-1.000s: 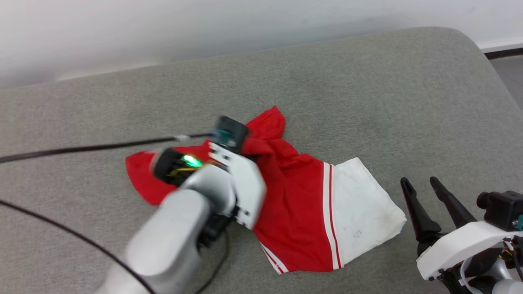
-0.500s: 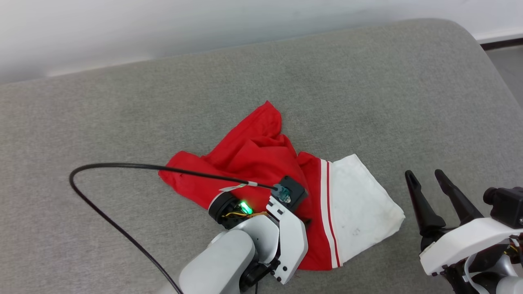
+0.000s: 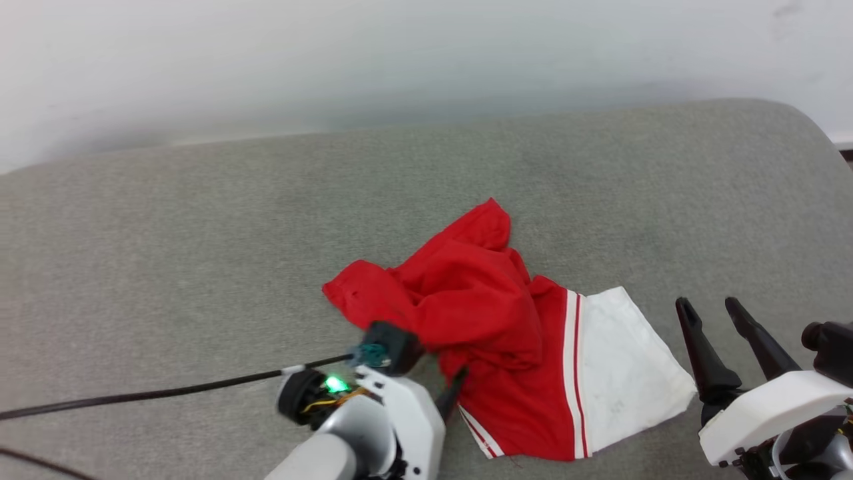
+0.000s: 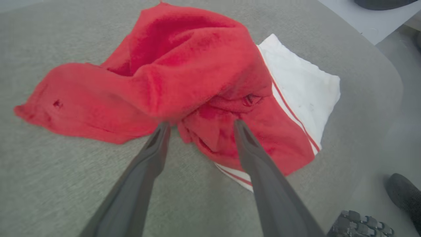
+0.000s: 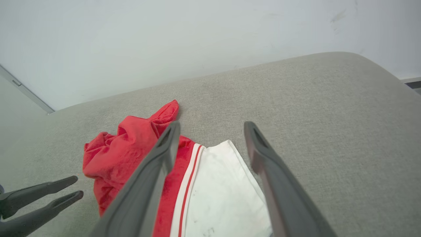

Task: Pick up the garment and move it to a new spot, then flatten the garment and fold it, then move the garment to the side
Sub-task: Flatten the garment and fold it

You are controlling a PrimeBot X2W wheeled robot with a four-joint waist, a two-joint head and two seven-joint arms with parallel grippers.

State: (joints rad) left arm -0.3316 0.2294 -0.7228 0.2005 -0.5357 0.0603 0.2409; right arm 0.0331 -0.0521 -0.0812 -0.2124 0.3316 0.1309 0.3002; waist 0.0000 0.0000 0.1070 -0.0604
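Garment: the red garment (image 3: 480, 300) lies crumpled on the padded grey surface (image 3: 200, 253), a little right of the middle in the head view, with nothing lifting it.
Garment shape: the red body is heaped into thick folds, and one peak points toward the pale wall (image 3: 400, 60). The white sleeve (image 3: 626, 360) lies flat on the robot's right, edged by red-white striped trim (image 3: 572, 373).
Change in garment: a second ago a red flap reached further to the left. Now that side is drawn in and bunched higher.
Left gripper: the left gripper (image 4: 201, 125) sits at the near edge of the red heap with its jaws spread wide and released.
Left gripper contact: in the left wrist view a red fold lies in the gap at the tips, unpinched. I cannot tell whether the tips touch the cloth.
Change in left arm: half a second ago its wrist was over the lower red part. It has since moved off to the left.
Left wrist: a green light (image 3: 335, 385) glows, and a black cable (image 3: 166, 390) runs off to the left.
Right gripper: the right gripper (image 3: 708, 305) hovers just right of the white sleeve with its jaws apart and empty, as before.
Camera: the whole head view has shifted since the earlier pictures, so the garment's move across that view is not its own.
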